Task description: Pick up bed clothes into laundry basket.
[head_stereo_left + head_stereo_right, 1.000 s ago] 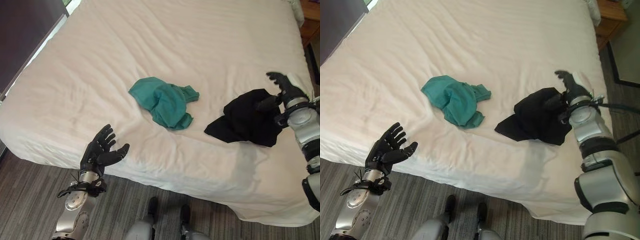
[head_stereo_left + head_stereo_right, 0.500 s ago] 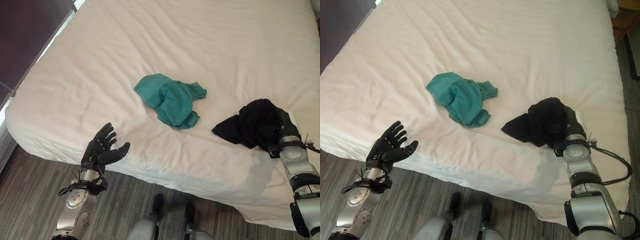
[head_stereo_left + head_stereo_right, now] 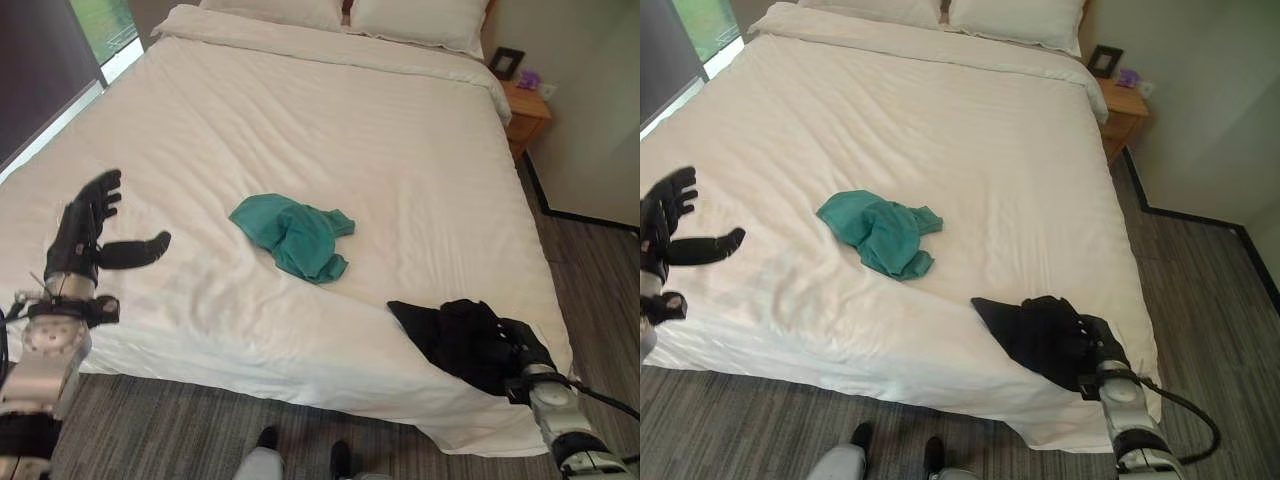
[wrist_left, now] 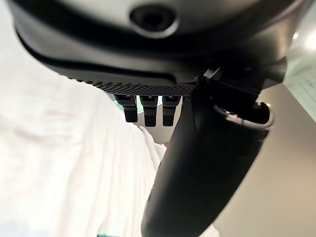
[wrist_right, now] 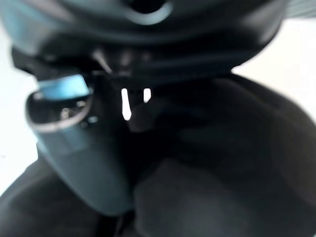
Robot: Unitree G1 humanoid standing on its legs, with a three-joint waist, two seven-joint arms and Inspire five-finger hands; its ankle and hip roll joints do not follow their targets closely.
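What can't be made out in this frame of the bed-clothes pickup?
- Right hand: its fingers are buried in the black garment, so the grasp is unreadable; the right wrist view there is dark and blurred.
- Small items on the nightstand: too small to identify.
- Teal garment: crumpled, its type unclear.
- Left hand: plainly open, above the bed.

We see a bed (image 3: 330, 120) covered in smooth matt white cloth, lightly creased and faintly striped. The teal garment (image 3: 293, 233) on it is soft matt fabric, crumpled into folds. The black garment (image 3: 455, 338) is matt cloth too (its weave is too dark to read). The nightstand (image 3: 525, 108) looks like warm, smooth wood. The floor (image 3: 180, 435) is grey with a streaked, matt surface. The left hand (image 3: 88, 236) is dark, slightly glossy plastic.
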